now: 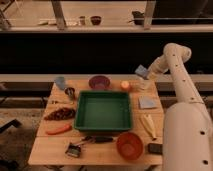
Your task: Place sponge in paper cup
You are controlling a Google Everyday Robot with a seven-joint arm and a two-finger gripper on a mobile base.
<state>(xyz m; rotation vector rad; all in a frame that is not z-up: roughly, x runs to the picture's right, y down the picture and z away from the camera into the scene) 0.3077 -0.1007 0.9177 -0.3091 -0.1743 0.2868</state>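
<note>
Wooden table (55,150) stands on grey floor (17,125) below and left of the gripper (143,75); dark wall panel (75,52) and lit window ledge (65,27) lie behind.
</note>
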